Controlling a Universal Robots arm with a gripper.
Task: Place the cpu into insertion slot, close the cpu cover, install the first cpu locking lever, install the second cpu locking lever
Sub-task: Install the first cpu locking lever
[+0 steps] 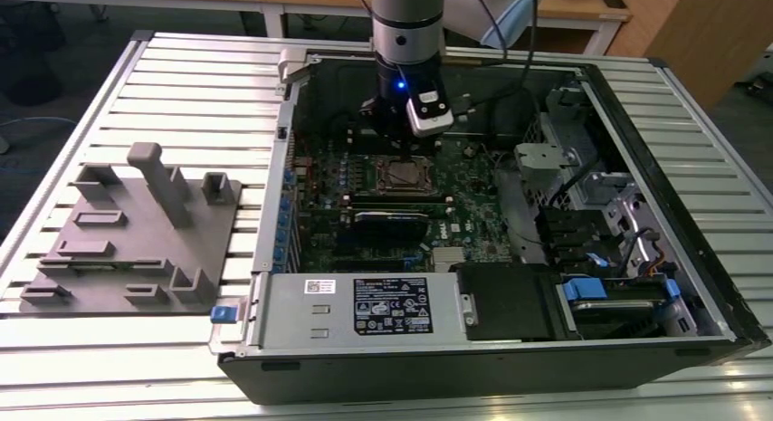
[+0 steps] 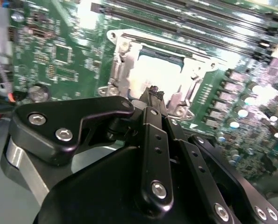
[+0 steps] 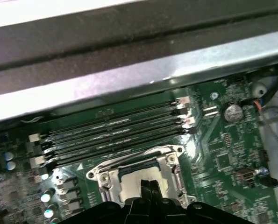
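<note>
The gripper (image 2: 153, 93), fingers pressed together and empty, is held just above the slot (image 1: 403, 176) in the board's far middle, where the cover (image 3: 129, 170) lies shut over the cpu (image 2: 160, 77).

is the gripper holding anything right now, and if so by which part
Nothing visible. The gripper has its fingers pressed together with nothing showing between them, poised over the cpu cover, which lies closed on the insertion slot.

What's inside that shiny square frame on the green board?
Inside the cpu cover a flat, pale silvery square shows, likely the cpu. The gripper hangs over it, jaws together, hiding part. What lies beneath stays hidden.
</note>
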